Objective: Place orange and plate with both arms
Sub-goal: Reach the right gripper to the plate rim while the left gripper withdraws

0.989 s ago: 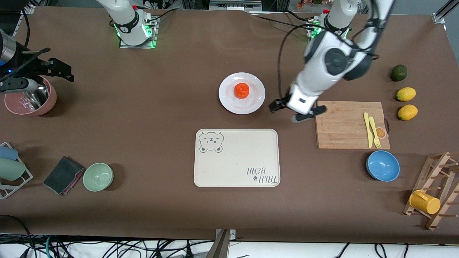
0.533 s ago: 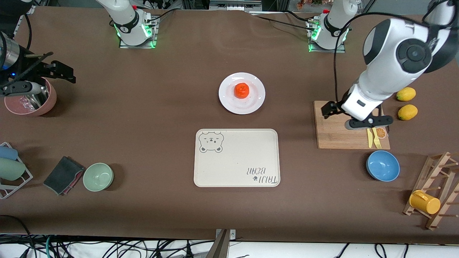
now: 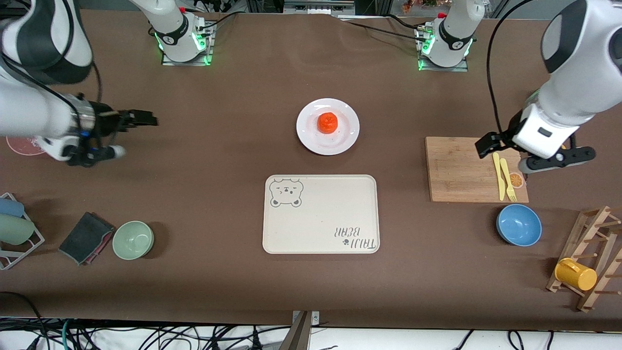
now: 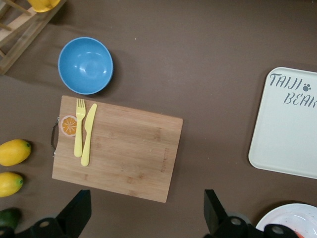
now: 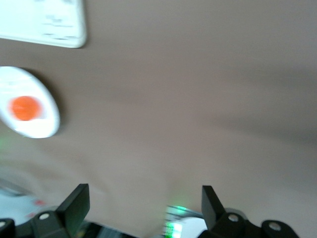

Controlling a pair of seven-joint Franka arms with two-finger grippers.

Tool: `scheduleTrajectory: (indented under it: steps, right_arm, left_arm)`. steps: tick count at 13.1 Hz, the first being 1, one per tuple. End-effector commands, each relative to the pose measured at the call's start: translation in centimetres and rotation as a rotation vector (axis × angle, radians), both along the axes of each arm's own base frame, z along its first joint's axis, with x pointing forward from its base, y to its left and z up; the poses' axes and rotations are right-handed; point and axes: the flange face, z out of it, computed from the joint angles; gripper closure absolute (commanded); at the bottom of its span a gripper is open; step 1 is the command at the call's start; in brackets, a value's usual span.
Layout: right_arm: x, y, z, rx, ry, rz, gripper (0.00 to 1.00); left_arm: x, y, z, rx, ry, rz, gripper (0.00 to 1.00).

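Note:
The orange (image 3: 327,122) sits in the middle of the white plate (image 3: 306,135), which is on the table midway between the two arm bases. My left gripper (image 3: 534,150) hangs open and holds nothing, over the end of the wooden cutting board (image 3: 457,170) that carries the cutlery. My right gripper (image 3: 131,135) is also open with nothing in it, over bare table toward the right arm's end. In the right wrist view the orange (image 5: 25,108) and plate (image 5: 47,130) lie well away from the right gripper (image 5: 143,203). The left wrist view shows the left gripper (image 4: 146,210) and an edge of the plate (image 4: 292,218).
A cream bear-print tray (image 3: 320,228) lies nearer the front camera than the plate. A yellow knife and fork (image 3: 503,177) rest on the board, with a blue bowl (image 3: 518,224) beside it. A green bowl (image 3: 132,239), a dark cloth (image 3: 85,238) and a wooden rack with a yellow cup (image 3: 576,274) stand near the front edge.
The left arm has swung from beside the plate to over the cutting board's cutlery end. The right arm has moved off the pink bowl toward the table's middle. Both grippers stayed open.

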Motion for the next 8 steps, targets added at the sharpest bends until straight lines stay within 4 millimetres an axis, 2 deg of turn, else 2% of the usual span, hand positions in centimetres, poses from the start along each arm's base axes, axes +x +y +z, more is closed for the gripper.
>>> scheduleTrajectory:
  steps: [1, 2, 5, 8]
  right_arm:
    - [1.1, 5.0, -2.5, 0.119, 0.010, -0.014, 0.00]
    - [1.0, 7.6, -2.9, 0.148, 0.002, -0.011, 0.00]
    - [0.3, 14.1, -7.5, 0.277, 0.020, -0.077, 0.00]
    - [-1.5, 20.3, -11.5, 0.352, 0.041, -0.102, 0.00]
  left_arm:
    - [-1.0, 0.8, 4.2, 0.009, 0.004, -0.006, 0.00]
    - [-1.6, 1.3, 5.0, 0.009, 0.004, 0.006, 0.00]
    - [-2.3, 3.0, 6.1, -0.022, 0.016, 0.042, 0.00]
    - [-4.1, 3.3, 8.4, -0.022, 0.010, 0.046, 0.00]
